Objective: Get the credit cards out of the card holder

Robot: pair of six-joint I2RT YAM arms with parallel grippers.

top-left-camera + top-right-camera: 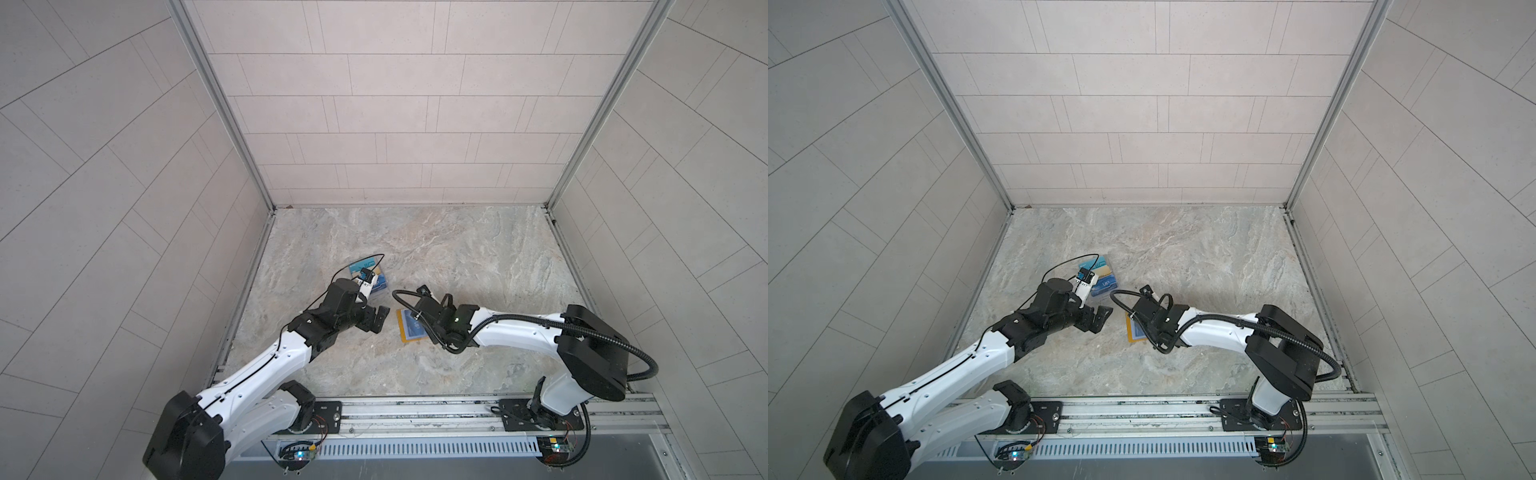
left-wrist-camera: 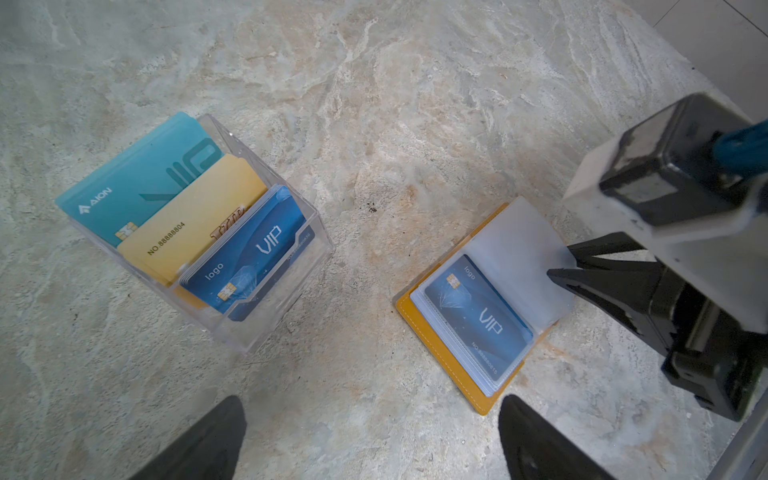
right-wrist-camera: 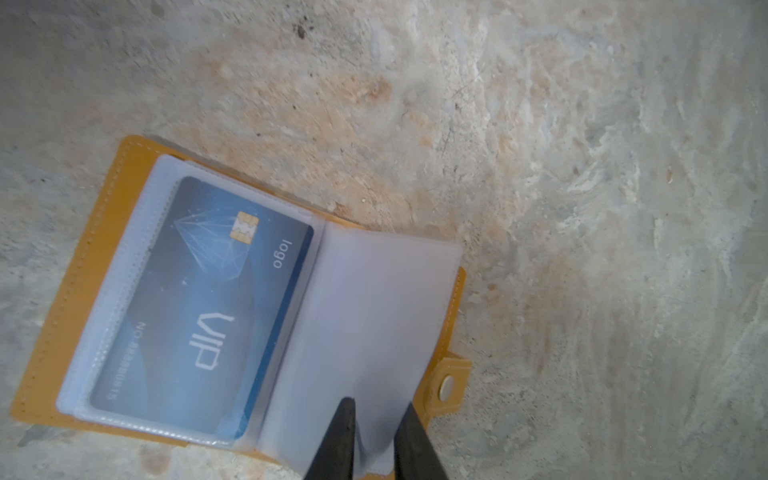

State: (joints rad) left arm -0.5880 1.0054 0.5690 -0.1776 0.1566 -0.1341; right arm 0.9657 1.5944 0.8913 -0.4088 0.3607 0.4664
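Note:
The card holder (image 1: 402,332) (image 1: 1129,332) (image 2: 440,353) (image 3: 83,291), a mustard-yellow wallet, lies open on the stone floor. A blue credit card (image 2: 478,316) (image 3: 199,307) marked VIP sits inside its top clear sleeve. My right gripper (image 3: 379,403) (image 2: 561,262) is at the wallet's snap-tab (image 3: 446,386) side. Its fingers stand a narrow gap apart with a puckered fold of an empty sleeve page (image 3: 374,311) between them, the page lifted. My left gripper (image 1: 380,320) (image 1: 1100,318) (image 2: 372,399) hovers wide open just left of the wallet, holding nothing.
A clear acrylic tiered stand (image 2: 291,291) (image 1: 372,276) (image 1: 1102,276) holding teal, gold and blue cards sits behind my left gripper. Tiled walls enclose the floor on three sides, and a metal rail (image 1: 415,409) runs along the near edge.

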